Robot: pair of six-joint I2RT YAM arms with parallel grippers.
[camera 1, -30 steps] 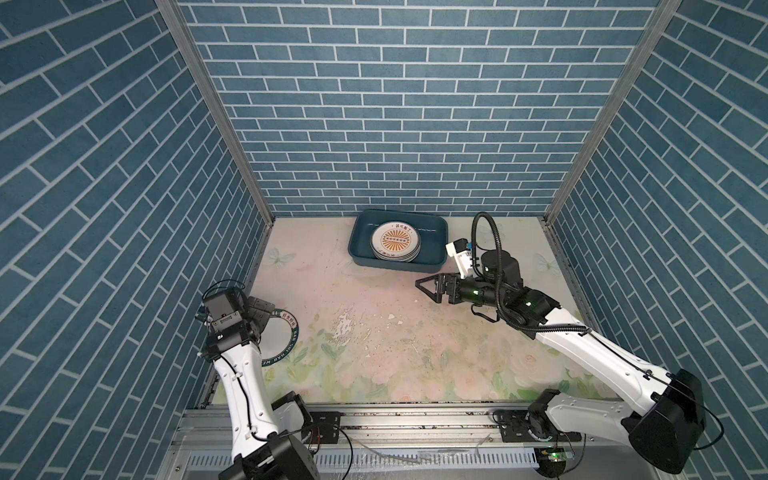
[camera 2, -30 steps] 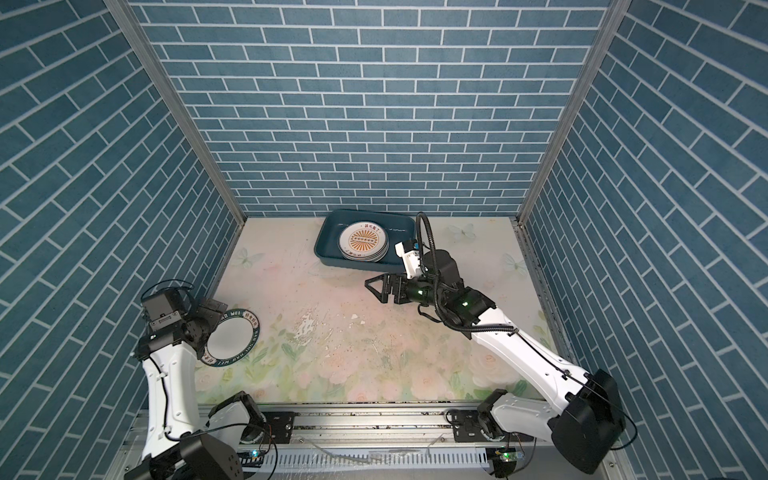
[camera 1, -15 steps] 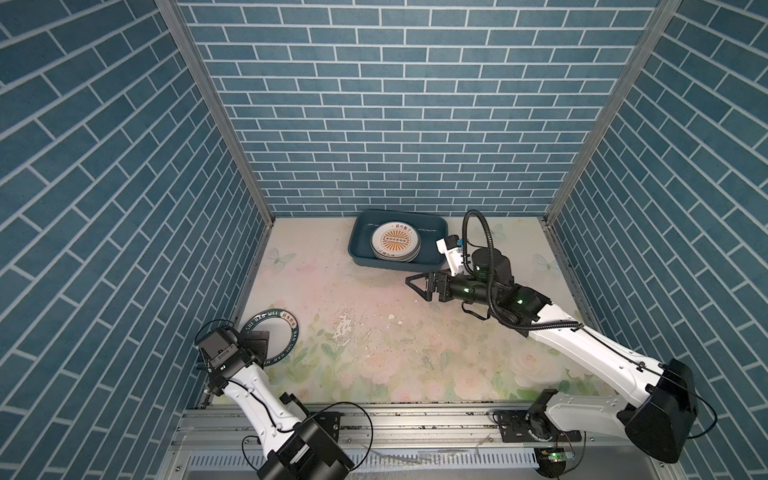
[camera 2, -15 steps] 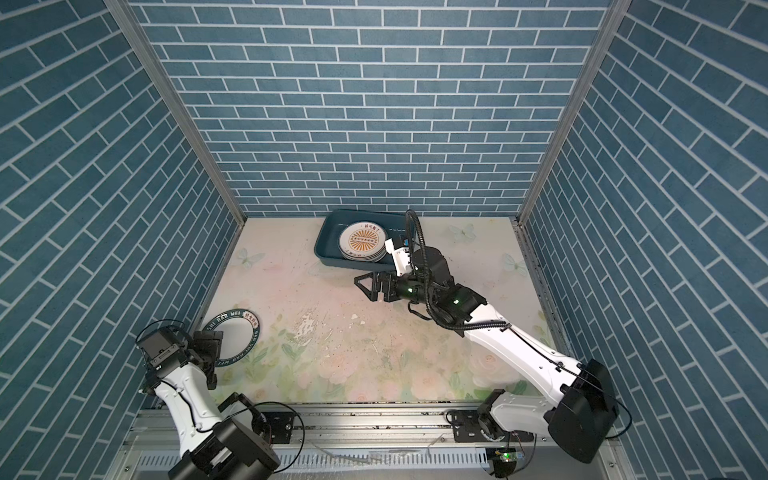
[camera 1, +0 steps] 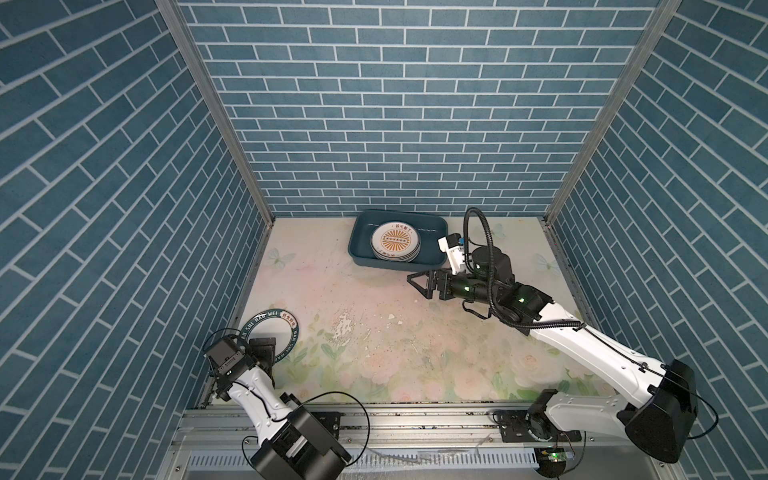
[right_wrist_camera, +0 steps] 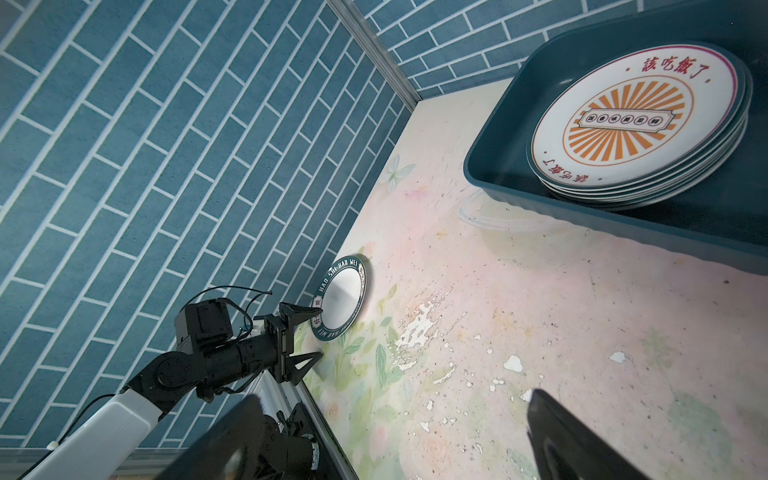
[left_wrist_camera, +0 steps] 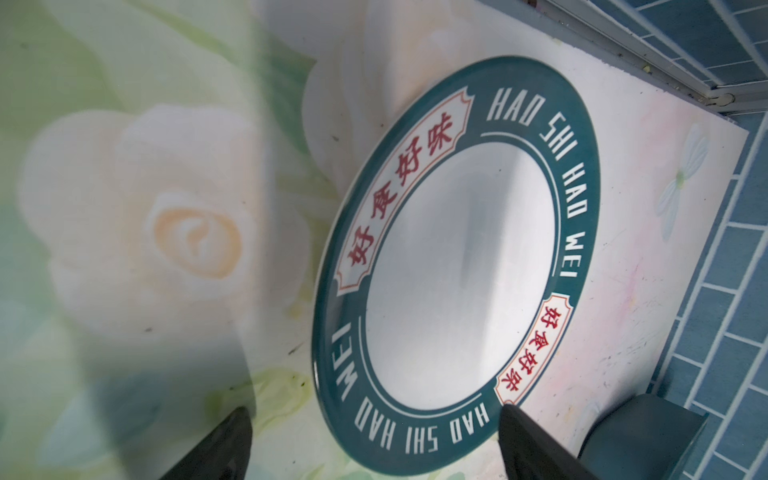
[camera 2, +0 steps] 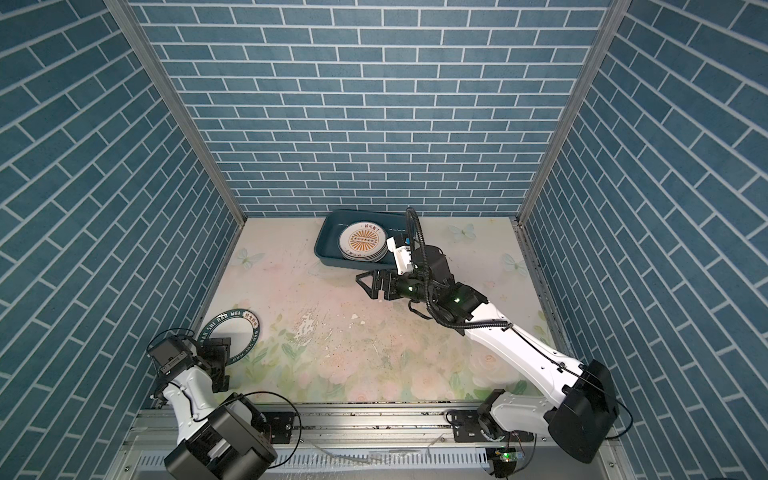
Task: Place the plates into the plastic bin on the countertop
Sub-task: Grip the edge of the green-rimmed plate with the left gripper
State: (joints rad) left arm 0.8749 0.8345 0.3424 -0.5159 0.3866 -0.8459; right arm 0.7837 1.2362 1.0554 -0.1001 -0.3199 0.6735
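In both top views the left arm sat folded low in the lower left of the frame, its white link rising from the base to a black wrist. The left gripper pointed rightward, its jaws spread wide and clamping nothing. The right arm stretched from the lower right up toward mid-frame, its forearm sloping gently. The right gripper pointed left, its jaws fully apart and empty.
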